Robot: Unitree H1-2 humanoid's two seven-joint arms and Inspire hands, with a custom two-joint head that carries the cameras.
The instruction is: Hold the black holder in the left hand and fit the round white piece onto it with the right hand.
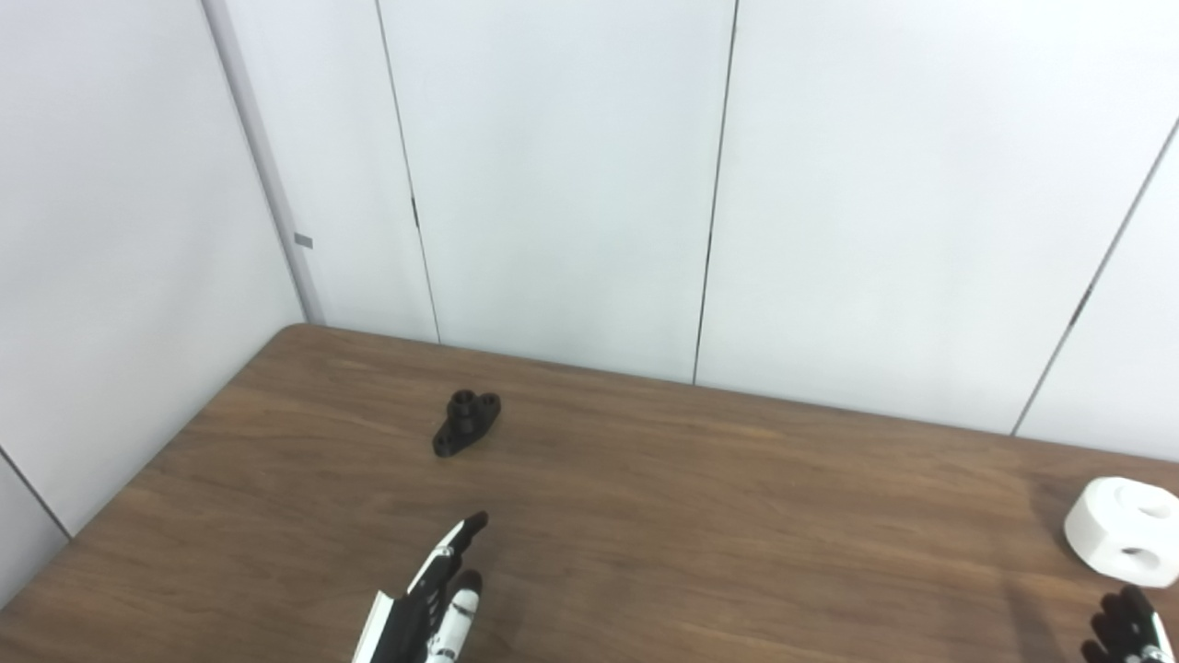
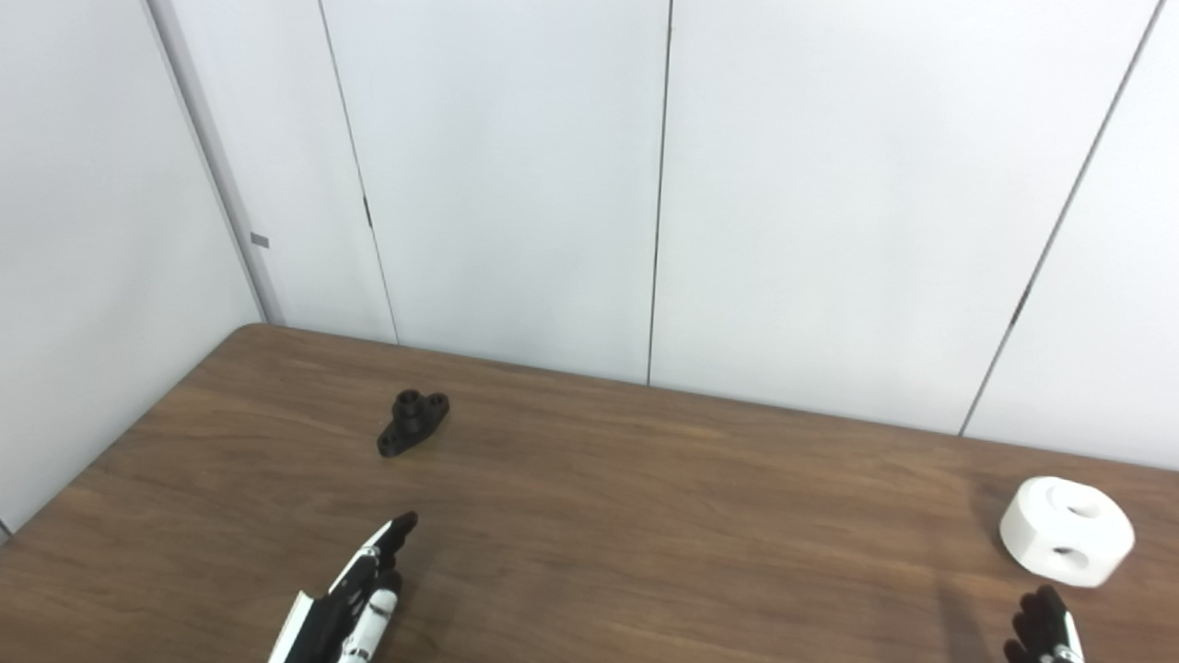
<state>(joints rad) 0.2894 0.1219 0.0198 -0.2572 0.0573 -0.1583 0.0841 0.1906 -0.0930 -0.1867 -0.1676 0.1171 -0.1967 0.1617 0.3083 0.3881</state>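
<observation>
The black holder (image 1: pixel 467 423) lies on the brown table (image 1: pixel 700 516), left of centre and toward the back edge, with a short round post on its flat base. My left hand (image 1: pixel 433 599) reaches in from the bottom edge, fingers stretched out and apart, holding nothing, well short of the holder. The round white piece (image 2: pixel 1067 531), a thick disc with holes in it, rests near the table's right side. Only the dark fingertips (image 2: pixel 1045 622) of my right hand (image 1: pixel 1128 626) show at the bottom right, just in front of the white piece and not touching it.
White wall panels (image 1: pixel 571 184) rise directly behind the table's far edge and along its left side. The table's left edge runs diagonally toward the bottom left corner.
</observation>
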